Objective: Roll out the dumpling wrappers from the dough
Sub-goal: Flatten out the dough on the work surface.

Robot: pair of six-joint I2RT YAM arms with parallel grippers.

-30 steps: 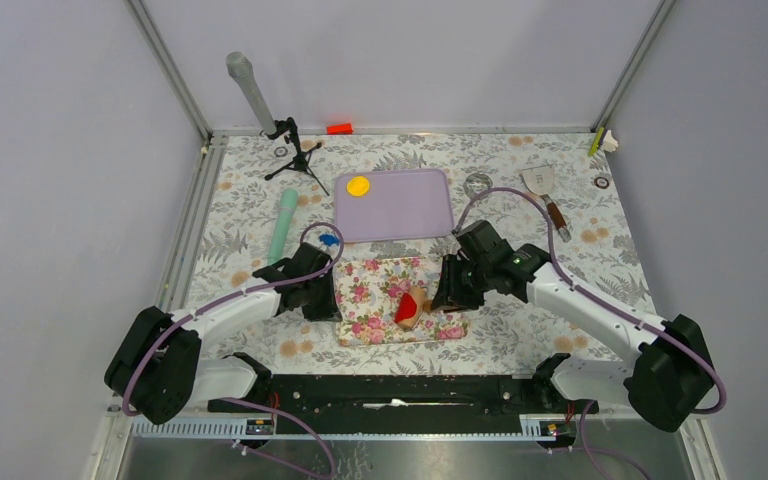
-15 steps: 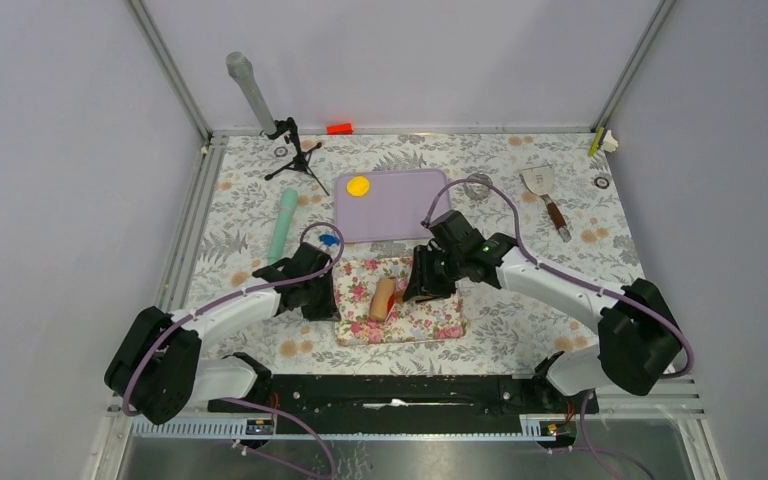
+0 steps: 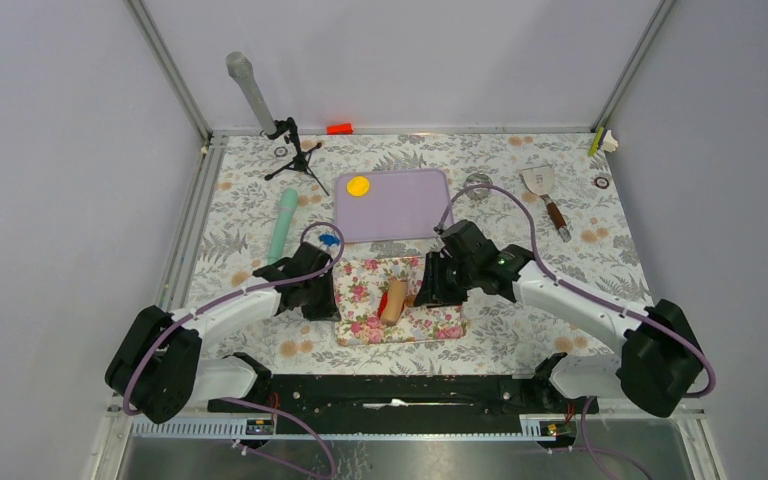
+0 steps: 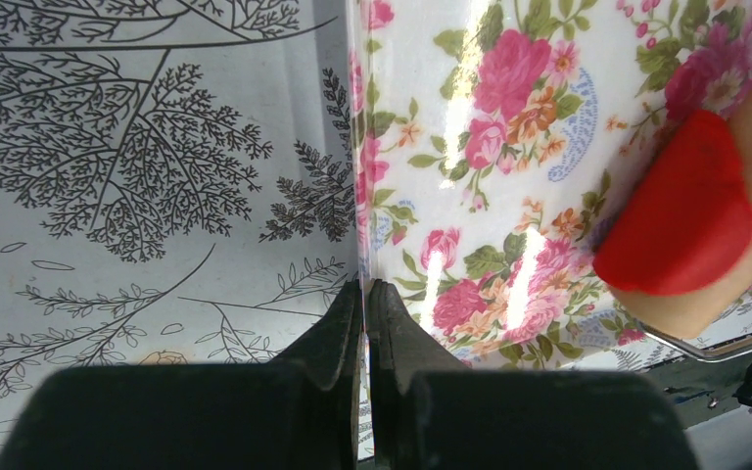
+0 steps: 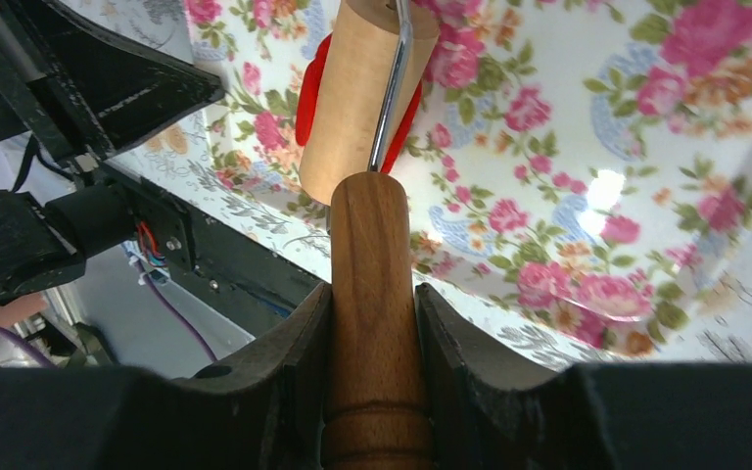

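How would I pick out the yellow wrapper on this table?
Find the lilac tray in the middle of the table, beyond the flowery mat. In its far left corner lies the yellow wrapper, a small flat disc, the only thing on the tray.

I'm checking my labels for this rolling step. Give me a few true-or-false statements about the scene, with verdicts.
1. The right pincer grips the handle of the wooden roller. True.
2. The roller lies over the yellow disc. False: it lies over the red dough, and the yellow disc sits on the purple board.
3. The left pincer is shut, its tips at the edge of the floral mat. True.
4. The spatula lies on the floral mat. False: the spatula lies on the table, far right of the mat.
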